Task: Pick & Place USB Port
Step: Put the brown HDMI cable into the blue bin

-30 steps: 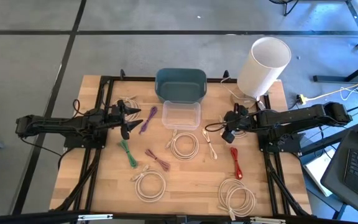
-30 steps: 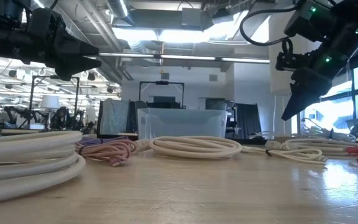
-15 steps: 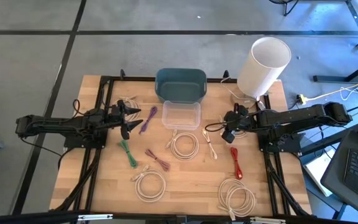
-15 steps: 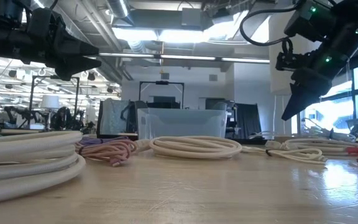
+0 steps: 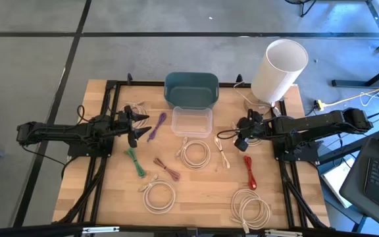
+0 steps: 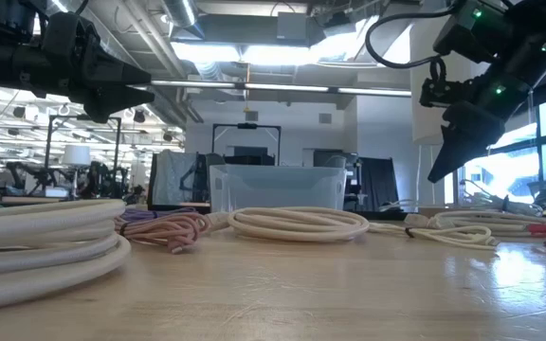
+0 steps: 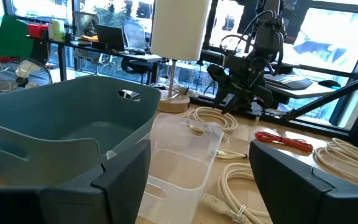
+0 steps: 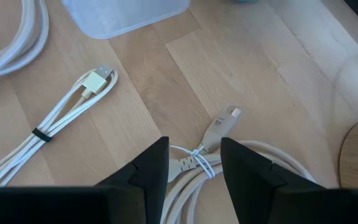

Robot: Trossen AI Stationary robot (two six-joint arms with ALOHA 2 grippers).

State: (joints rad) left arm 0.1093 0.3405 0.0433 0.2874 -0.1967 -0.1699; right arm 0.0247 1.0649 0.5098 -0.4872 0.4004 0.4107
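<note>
No readable writing shows. The right end effector [image 8: 194, 165], fingers parted and empty, hangs above the surface [image 5: 202, 191]; a bundled white USB cable [image 8: 73, 112] lies just beside it, near the clear container [image 5: 192, 122]. The left end effector [image 5: 137, 125], spread wide, hovers apart.

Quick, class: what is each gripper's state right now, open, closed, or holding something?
Left gripper: open, holding nothing, raised beside the purple cable.
Right gripper: open, empty, hovering above a white cable.

Cable-strewn wooden table [image 5: 202, 197], two bins [image 5: 191, 89]
</note>
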